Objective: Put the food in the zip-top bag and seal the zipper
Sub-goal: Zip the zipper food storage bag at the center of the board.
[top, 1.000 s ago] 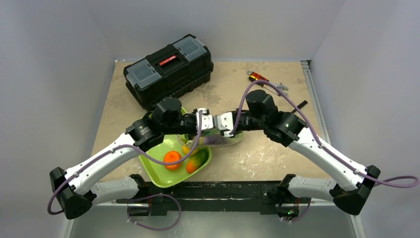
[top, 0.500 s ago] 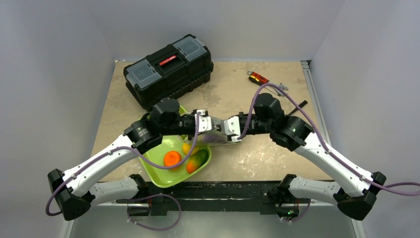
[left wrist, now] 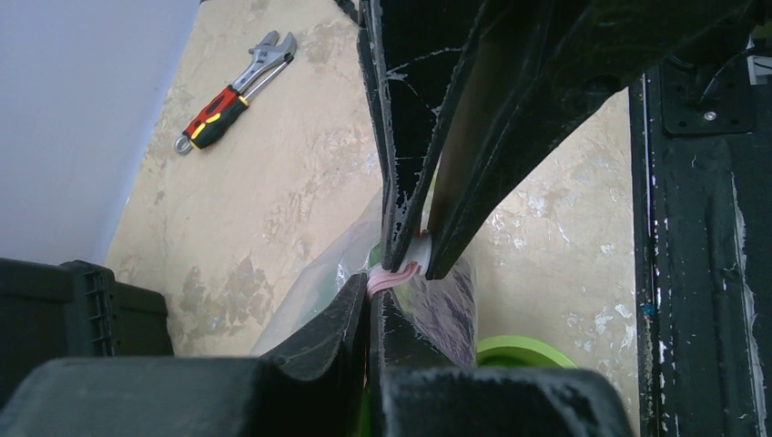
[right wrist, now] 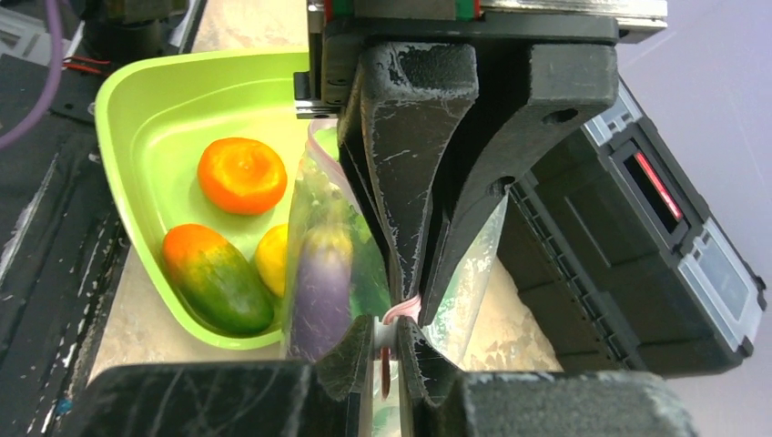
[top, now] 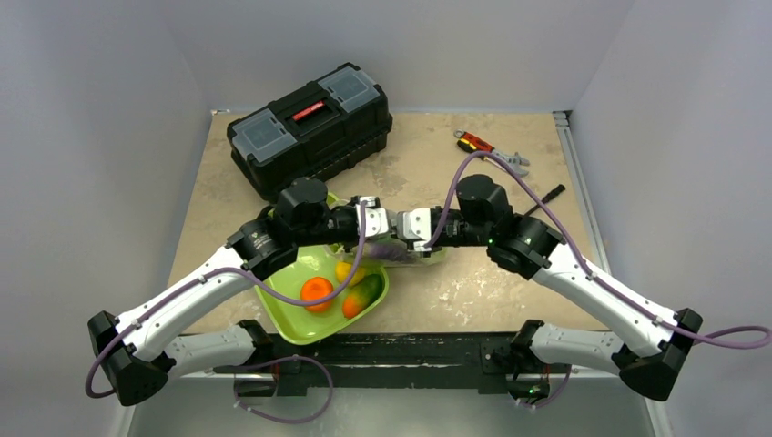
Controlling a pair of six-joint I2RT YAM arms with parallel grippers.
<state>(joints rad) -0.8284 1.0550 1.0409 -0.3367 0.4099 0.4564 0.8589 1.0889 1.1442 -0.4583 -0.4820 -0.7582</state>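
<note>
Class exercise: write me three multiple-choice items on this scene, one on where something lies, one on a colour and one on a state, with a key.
1. Where does the wrench lie?
A: near the far right corner of the table
B: at the near left corner
C: in the middle

2. What colour is the zipper?
A: blue
B: black
C: pale pink

3. How is the zip-top bag held?
A: it lies loose, untouched
B: the left gripper and the right gripper both pinch it at the zipper
C: one gripper alone grips its bottom

Key:
1 A, as the top view shows the wrench far back on the right.
2 C, as both wrist views show a pink strip between the fingers.
3 B, as each wrist view shows both pairs of fingers closed on that strip.
</note>
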